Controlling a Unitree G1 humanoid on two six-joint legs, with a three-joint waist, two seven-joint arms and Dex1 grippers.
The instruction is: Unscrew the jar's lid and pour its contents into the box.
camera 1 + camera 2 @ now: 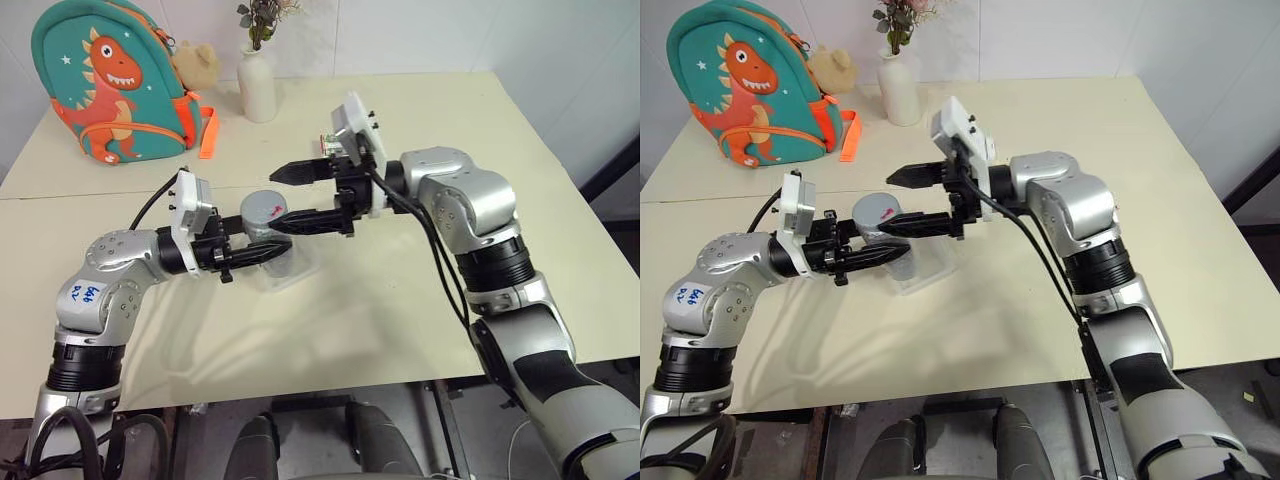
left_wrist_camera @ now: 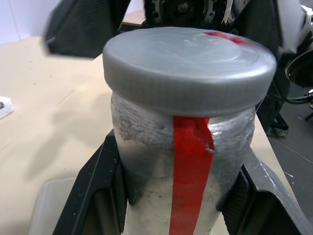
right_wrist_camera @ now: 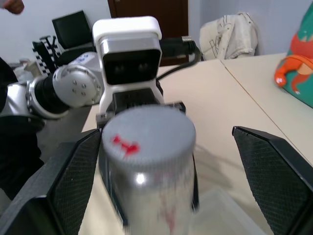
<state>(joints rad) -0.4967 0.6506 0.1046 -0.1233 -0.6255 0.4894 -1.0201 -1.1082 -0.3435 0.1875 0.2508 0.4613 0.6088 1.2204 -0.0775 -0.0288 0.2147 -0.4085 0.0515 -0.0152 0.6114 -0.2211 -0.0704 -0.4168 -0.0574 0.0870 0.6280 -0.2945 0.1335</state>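
**A:** what's the bot look like up close?

**B:** silver-grey rounded arm shells with black bands at the joints, and black cables looping along both forearms. White boxy camera modules sit on the wrists. The left gripper [image 1: 262, 252] and right gripper [image 1: 290, 197] have black textured fingers. Blue handwriting on the left upper arm too

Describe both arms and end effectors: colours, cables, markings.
Both arms are silver-grey metal shells with black bands at the joints. The left arm carries a white sticker with blue handwriting. Each wrist bears a white box-shaped camera module, with black cables along the forearms. The left end effector and right end effector each have two black, tapered fingers with textured pads.
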